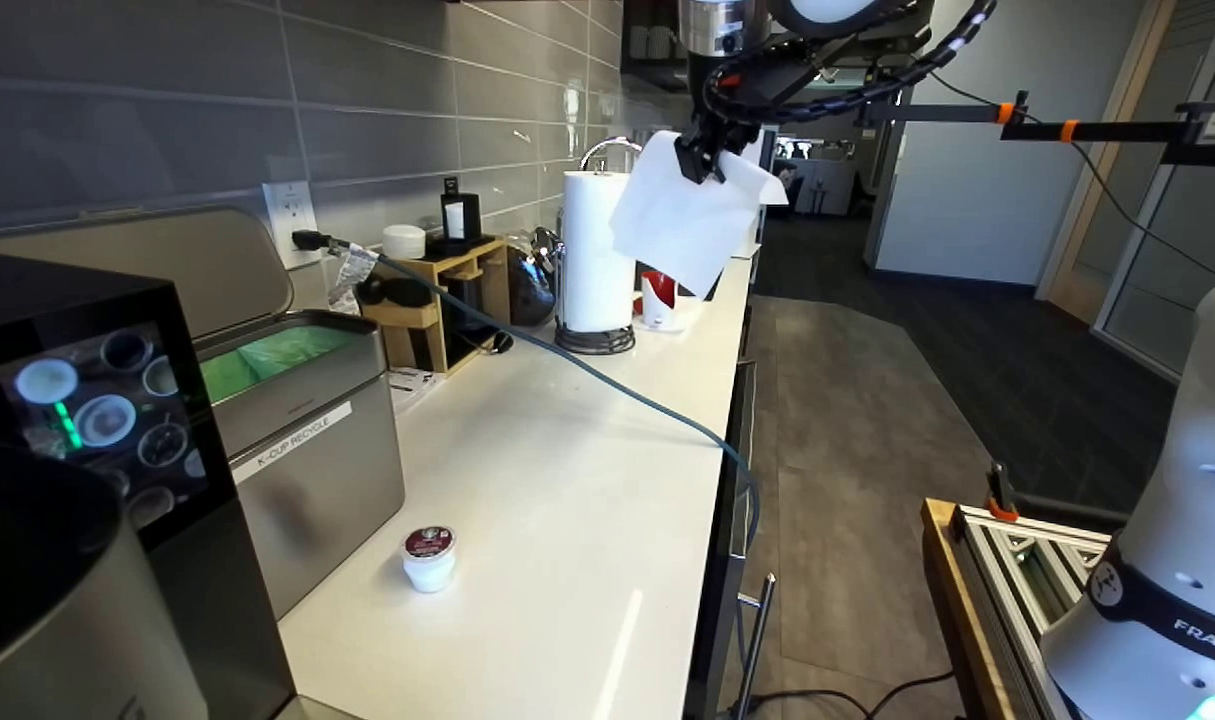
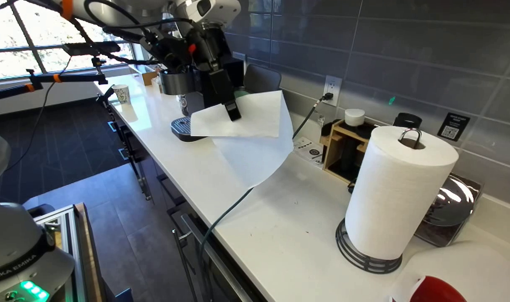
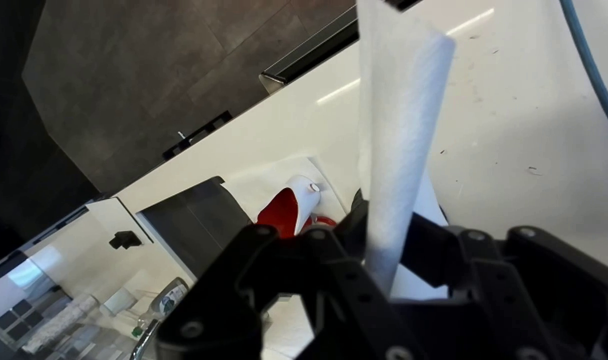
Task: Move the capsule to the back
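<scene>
The capsule (image 1: 429,560), a small pod with a dark brown lid and whitish body, stands upright on the white counter in an exterior view. It does not show in the wrist view or in the remaining exterior view. High over the counter, well away from the capsule, my gripper (image 1: 704,165) is shut on a white paper sheet (image 1: 687,225). The sheet (image 2: 255,155) hangs loosely below the fingers. In the wrist view a folded strip of the paper (image 3: 406,115) rises between the finger pads and covers part of the counter behind.
A paper towel roll (image 1: 597,255) stands on a wire base. A blue cable (image 1: 607,375) crosses the counter. Beside the capsule is an open K-cup recycle bin (image 1: 317,490). A wooden shelf (image 2: 341,147) lines the wall; a red-and-white container (image 3: 291,205) lies farther along.
</scene>
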Tool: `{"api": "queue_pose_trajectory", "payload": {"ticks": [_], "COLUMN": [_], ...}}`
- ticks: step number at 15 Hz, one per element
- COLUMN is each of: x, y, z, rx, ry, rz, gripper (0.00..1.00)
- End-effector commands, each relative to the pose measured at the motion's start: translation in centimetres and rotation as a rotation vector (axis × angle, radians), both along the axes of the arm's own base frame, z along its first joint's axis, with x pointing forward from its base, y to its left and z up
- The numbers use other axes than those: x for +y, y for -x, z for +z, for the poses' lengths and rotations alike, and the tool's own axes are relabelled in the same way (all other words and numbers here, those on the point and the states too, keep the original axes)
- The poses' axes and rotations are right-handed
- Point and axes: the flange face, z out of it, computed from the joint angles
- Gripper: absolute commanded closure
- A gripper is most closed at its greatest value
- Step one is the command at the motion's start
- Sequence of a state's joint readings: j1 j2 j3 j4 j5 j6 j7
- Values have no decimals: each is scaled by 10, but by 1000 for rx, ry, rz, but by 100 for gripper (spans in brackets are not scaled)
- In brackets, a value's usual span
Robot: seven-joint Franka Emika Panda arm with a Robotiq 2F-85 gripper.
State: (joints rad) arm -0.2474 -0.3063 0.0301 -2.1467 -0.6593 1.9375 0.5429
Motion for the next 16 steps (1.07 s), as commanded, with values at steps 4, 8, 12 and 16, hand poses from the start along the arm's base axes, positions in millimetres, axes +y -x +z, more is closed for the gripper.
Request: {"api": "queue_pose_trajectory", "payload": {"ticks": [4, 8, 12, 16], "x": [-91, -146, -166, -170], "y": [-10, -10, -29, -48], "z": [-11, -30, -67, -96], "rx": [93, 155, 213, 238], "ry": [-34, -56, -79, -136], "rz": [-67, -110, -172, -164], "gripper": [97, 97, 97, 97]}}
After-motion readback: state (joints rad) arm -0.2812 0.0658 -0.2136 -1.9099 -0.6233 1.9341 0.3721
